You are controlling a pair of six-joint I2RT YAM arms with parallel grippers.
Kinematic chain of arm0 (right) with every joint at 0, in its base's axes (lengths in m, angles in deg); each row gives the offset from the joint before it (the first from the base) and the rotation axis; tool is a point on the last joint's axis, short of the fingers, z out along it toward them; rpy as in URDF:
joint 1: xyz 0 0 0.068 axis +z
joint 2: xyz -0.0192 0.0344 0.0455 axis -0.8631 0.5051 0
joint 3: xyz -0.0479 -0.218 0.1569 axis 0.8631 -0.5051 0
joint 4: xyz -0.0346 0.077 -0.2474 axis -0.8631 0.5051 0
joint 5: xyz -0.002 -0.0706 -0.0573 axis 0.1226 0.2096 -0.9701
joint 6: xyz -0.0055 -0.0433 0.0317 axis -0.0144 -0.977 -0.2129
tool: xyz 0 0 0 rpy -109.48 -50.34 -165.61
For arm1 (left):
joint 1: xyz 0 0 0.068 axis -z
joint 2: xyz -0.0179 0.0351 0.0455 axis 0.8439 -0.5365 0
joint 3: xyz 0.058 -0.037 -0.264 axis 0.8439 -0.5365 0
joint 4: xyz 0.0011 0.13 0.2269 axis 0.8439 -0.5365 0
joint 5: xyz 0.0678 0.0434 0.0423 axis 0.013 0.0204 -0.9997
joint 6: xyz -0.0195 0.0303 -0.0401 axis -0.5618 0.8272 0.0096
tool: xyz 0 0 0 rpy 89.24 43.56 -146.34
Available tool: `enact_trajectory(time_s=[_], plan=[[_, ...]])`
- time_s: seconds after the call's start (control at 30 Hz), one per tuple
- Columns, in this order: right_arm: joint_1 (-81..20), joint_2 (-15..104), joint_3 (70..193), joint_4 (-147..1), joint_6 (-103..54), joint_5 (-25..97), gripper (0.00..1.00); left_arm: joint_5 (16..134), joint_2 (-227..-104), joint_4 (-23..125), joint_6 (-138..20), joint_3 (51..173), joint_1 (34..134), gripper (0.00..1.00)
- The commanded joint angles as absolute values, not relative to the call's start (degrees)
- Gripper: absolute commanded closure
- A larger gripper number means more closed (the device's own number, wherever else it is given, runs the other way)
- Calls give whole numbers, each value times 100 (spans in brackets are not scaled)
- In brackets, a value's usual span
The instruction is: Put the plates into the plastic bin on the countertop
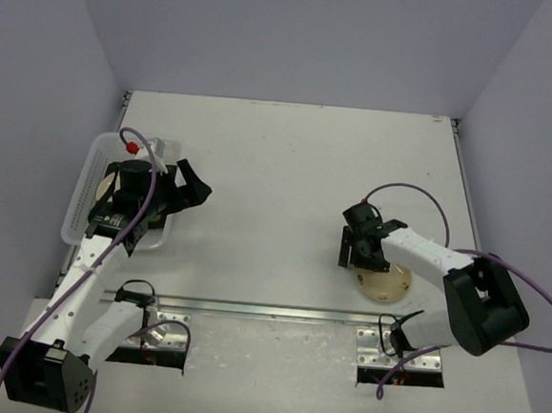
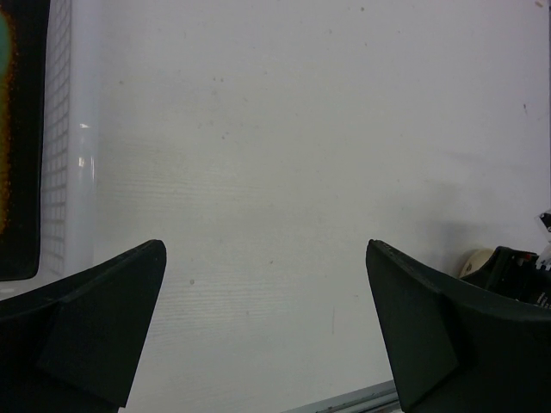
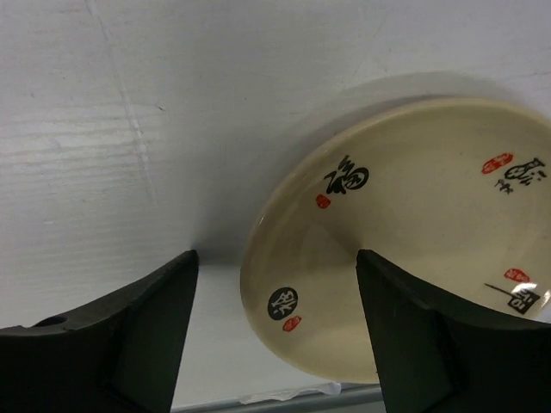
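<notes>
A cream plate (image 3: 405, 232) marked with black characters and red seals lies on the worktop (image 1: 288, 169) near the metal rail (image 1: 277, 311). It is well apart from the plastic bin (image 1: 78, 196) at far left, which holds a dark-rimmed square plate (image 2: 17, 172). The right pincer (image 3: 275, 258) sits released astride the cream plate's rim, one finger outside it and one over the dish, grasping nothing. The left pincer (image 2: 265, 245), likewise spread and empty, hovers just beside the bin. The step in hand looks like picking up this plate; next, the fingers would need to close on its rim.
</notes>
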State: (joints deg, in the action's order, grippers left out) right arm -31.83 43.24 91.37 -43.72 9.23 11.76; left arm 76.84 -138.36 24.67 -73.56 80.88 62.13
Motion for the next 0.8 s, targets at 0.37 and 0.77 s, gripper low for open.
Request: enact_trajectory(time_s=[0.37,0.77], plan=[[-2485,4711,8891,-5231,592,982,93,7982,-13875,2652,-7294,8089,6247,0],[-1716,4228,9313,-4635,407,378,100,8159,-13911,2731,-7357,8018,6282,0]])
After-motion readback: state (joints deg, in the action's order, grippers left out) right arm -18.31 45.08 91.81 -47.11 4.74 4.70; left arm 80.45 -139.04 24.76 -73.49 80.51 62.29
